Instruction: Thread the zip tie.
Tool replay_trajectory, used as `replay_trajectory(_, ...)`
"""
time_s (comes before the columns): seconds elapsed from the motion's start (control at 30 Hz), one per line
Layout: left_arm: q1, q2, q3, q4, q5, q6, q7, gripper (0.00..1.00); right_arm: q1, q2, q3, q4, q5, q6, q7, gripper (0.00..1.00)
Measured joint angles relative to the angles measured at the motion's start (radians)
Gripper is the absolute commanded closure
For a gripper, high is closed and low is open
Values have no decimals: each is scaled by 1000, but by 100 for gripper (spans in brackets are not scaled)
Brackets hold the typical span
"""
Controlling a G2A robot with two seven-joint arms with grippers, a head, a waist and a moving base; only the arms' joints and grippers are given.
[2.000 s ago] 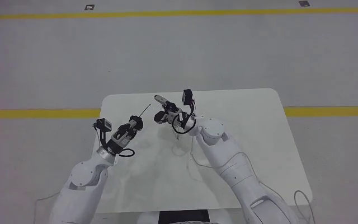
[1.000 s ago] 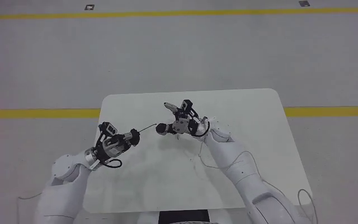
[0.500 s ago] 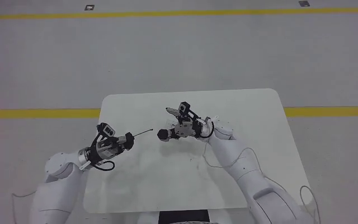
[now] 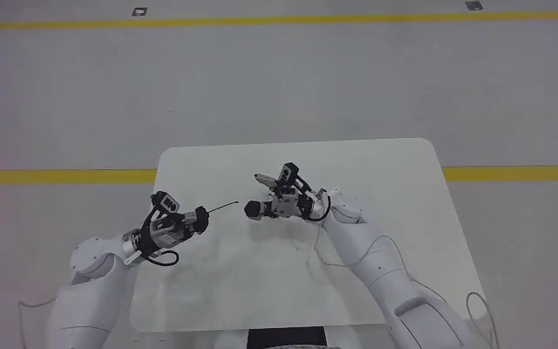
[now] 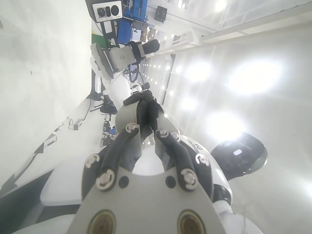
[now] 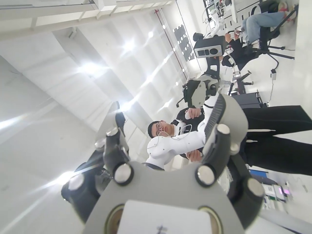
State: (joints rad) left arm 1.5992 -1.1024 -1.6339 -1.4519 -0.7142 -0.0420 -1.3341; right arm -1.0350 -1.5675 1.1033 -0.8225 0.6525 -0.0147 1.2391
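Pinching the zip tie (image 4: 222,208) in the clenched left tool (image 4: 201,216), above the tabletop (image 4: 392,192) nearer its left edge. Holding the right tool (image 4: 256,194) spread wide just beyond the tip. Judging it light, springy, slick; favouring a hold near the tip.

White arms (image 4: 366,253), black-padded grey fingers (image 6: 234,115) — silver screws (image 6: 123,173)

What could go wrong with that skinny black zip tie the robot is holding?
The zip tie sticks out of the shut left hand with its thin tip free in the air, so it may wobble and miss. The open right hand sits apart from the tip and could knock it aside. If it slips, it drops onto the table.
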Motion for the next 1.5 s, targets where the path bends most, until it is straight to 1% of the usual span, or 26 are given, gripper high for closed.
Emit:
replay_trajectory(0.07, 0, 0, 0, 0, 0, 0, 0, 100, 5, 0, -6, 8, 6, -1, 10, 84)
replay_trajectory(0.1, 0, 0, 0, 0, 0, 0, 0, 100, 7, 0, -9, 11, 9, -1, 15, 87)
replay_trajectory(0.23, 0, 0, 0, 0, 0, 0, 0, 100, 15, -2, -25, 20, 16, -10, 34, 92)
replay_trajectory(0.3, 0, 0, 0, 0, 0, 0, 0, 100, 19, -3, -32, 25, 14, -15, 39, 89)
replay_trajectory(0.57, 0, 0, 0, 0, 0, 0, 0, 100, 29, -3, -61, 28, -6, -44, 46, 71)
replay_trajectory(0.7, 0, 0, 0, 0, 0, 0, 0, 100, 27, -3, -73, 27, -9, -65, 46, 67)
replay_trajectory(1.03, 0, 0, 0, 0, 0, 0, 0, 100, 16, -2, -90, 3, -3, -110, 45, 74)
replay_trajectory(1.27, 0, 0, 0, 0, 0, 0, 0, 100, 16, 1, -100, -7, -2, -113, 37, 74)
replay_trajectory(1.37, 0, 0, 0, 0, 0, 0, 0, 100, 18, 1, -105, -9, -5, -115, 21, 76)
replay_trajectory(1.47, 0, 0, 0, 0, 0, 0, 0, 100, 22, 1, -112, -11, -9, -118, 9, 82)
replay_trajectory(1.5, 0, 0, 0, 0, 0, 0, 0, 100, 23, 0, -114, -11, -11, -119, 5, 82)
